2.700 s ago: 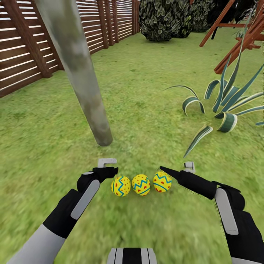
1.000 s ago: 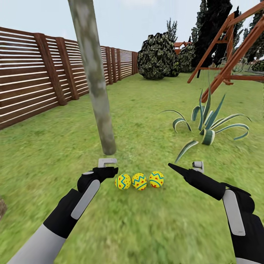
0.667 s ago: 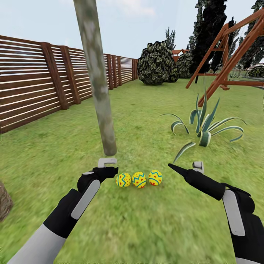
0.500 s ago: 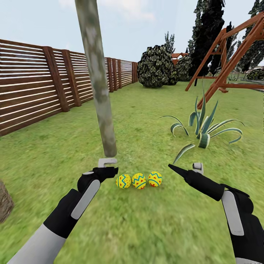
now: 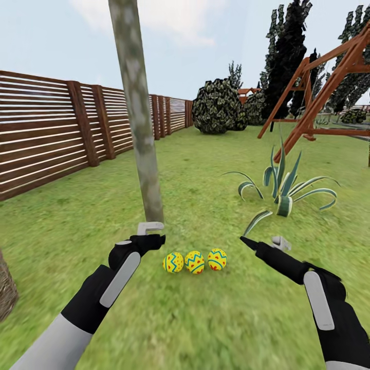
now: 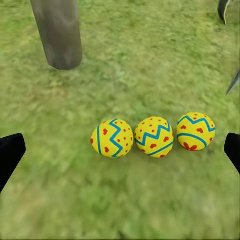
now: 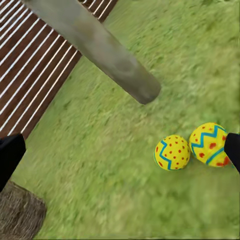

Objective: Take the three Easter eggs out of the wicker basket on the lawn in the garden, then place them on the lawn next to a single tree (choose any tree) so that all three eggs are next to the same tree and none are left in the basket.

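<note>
The three Easter eggs [image 5: 195, 261] lie in a row on the lawn [image 5: 205, 169], touching or nearly touching, close to the base of the tree [image 5: 144, 154] trunk. The left gripper [image 5: 151, 234] hangs just beside the leftmost egg with its fingers spread wide and holding nothing. The right gripper [image 5: 262, 241] hovers near the rightmost egg, apart from it, fingers likewise open and empty. Another tree trunk stands at the left edge of the head view, well apart from the eggs. A striped broad-leaved plant [image 5: 282, 187] stands beyond the right gripper. A slatted wooden fence [image 5: 51, 139] bounds the left side.
</note>
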Tool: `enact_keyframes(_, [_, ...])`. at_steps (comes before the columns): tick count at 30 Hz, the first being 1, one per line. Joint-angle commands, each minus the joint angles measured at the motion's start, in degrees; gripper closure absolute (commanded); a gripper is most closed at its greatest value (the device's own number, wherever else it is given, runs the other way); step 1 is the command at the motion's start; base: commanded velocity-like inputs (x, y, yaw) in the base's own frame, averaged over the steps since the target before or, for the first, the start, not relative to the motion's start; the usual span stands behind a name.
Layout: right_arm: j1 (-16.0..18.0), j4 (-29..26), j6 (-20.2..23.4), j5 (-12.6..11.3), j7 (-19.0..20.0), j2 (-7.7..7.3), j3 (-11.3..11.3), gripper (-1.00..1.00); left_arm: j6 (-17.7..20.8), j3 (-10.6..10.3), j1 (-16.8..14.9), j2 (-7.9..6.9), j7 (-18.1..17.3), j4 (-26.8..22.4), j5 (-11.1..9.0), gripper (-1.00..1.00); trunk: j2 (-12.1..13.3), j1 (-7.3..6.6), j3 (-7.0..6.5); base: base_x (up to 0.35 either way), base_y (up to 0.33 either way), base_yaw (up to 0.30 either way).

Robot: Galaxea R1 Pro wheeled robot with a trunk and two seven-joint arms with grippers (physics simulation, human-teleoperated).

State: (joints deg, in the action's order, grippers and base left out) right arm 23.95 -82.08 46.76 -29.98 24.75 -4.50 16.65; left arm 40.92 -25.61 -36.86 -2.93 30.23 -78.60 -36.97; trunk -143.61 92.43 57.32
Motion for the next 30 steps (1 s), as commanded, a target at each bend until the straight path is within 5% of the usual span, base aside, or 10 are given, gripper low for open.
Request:
enact_keyframes(1, [0.0,-0.1,0.2,0.0,-2.9,0.05,-0.2,-1.00,0.0,-0.1,-0.1,-0.06,0.6,0.0,-0.6,-1.00,0.0,-0.04,-0.17,0.000,0.000,0.000])
enact_keyframes(3, [0.0,-0.1,-0.2,-0.1,-11.2,0.12,-1.5,-1.00,0.0,-0.1,-0.1,-0.07,0.7,0.2,-0.5,-1.00,0.0,-0.09,-0.61,0.000,0.000,0.000])
enact_keyframes(8, [0.2,0.9,-0.6,-0.1,-23.7,0.12,-4.0,-1.00,0.0,0.1,-0.1,-0.13,0.7,0.9,-0.5,-1.00,0.1,-0.22,-1.72,0.000,0.000,0.000])
enact_keyframes(15, [0.5,5.2,-0.6,0.4,-31.1,-0.64,-6.4,-1.00,-0.3,0.0,-0.1,-0.09,0.8,4.6,-0.5,-1.00,0.2,-0.40,-3.27,0.000,0.000,0.000])
enact_keyframes(24, [0.5,13.1,-4.4,8.9,-35.1,-0.31,-7.0,-1.00,-3.9,-0.1,0.3,-0.22,0.1,13.8,-0.7,-1.00,0.3,-0.63,-5.27,0.000,0.000,0.000])
enact_keyframes(30, [0.2,15.1,-6.6,10.8,-35.2,0.00,-7.3,-1.00,-7.8,-0.4,0.6,-0.26,0.0,17.2,-0.5,-1.00,0.8,-0.98,-6.55,0.000,0.000,0.000])
